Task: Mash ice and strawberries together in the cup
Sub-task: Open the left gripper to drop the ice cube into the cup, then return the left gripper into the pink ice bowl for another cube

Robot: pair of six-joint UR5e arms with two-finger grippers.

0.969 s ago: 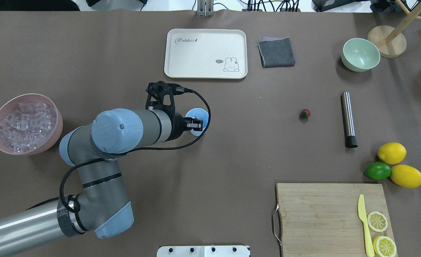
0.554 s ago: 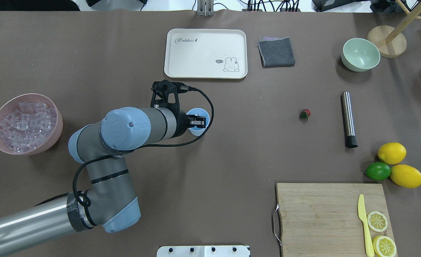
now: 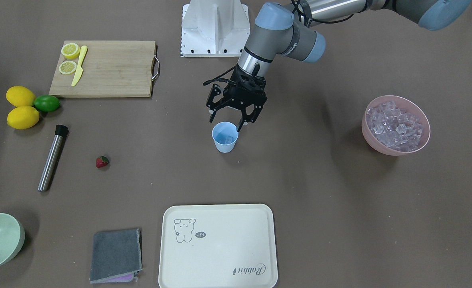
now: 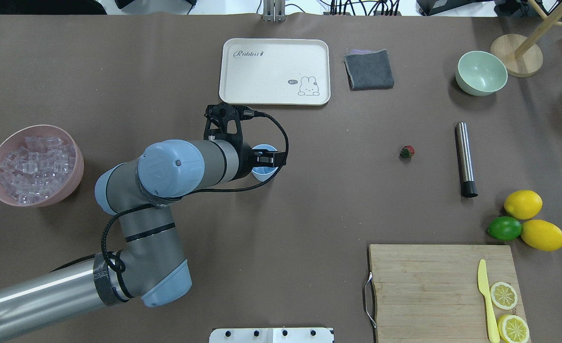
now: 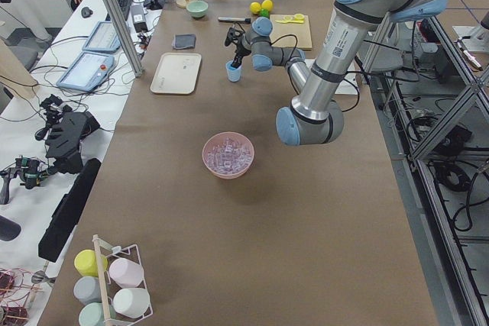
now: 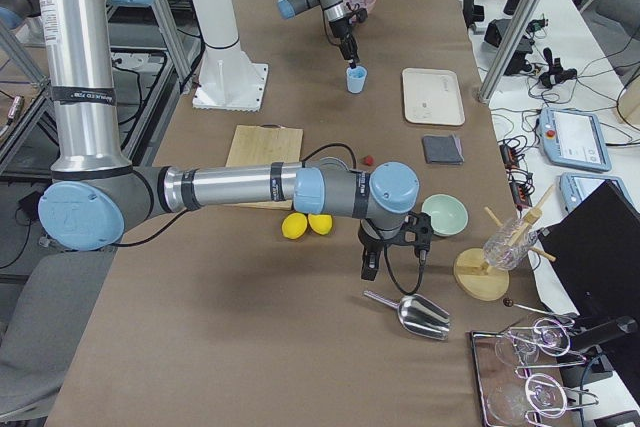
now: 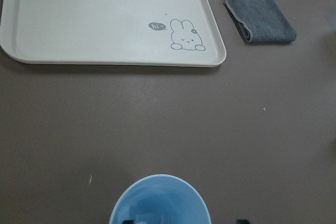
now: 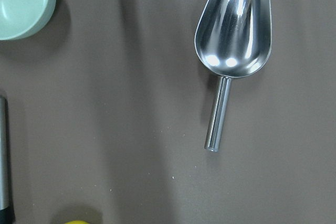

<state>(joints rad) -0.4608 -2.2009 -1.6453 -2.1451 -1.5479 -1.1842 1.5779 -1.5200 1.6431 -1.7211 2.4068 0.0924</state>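
The light-blue cup point(image 3: 224, 141) stands mid-table with a clear ice cube point(image 3: 229, 139) inside it. My left gripper point(image 3: 225, 124) hangs just above its mouth, open, nothing between its fingers. In the overhead view the left gripper point(image 4: 267, 159) covers part of the cup point(image 4: 263, 173). The left wrist view shows the cup's rim point(image 7: 160, 199) at the bottom edge. More ice point(image 3: 396, 123) fills a pink bowl point(image 3: 383, 148). The strawberry point(image 3: 102, 161) lies alone on the table. My right gripper point(image 6: 392, 250) shows only in the exterior right view; it is open.
A steel muddler point(image 3: 52, 157) lies near the strawberry. A cream tray point(image 3: 256, 248), grey cloth point(image 3: 116, 255) and pale green bowl point(image 3: 0, 239) sit on the operators' side. A cutting board point(image 3: 112, 72), lemons and a lime point(image 3: 46, 103) lie near the robot. A metal scoop point(image 8: 233, 30) lies under the right wrist.
The left arm has shifted a little to the right over the cup. Its fingers look wider apart than a second ago.
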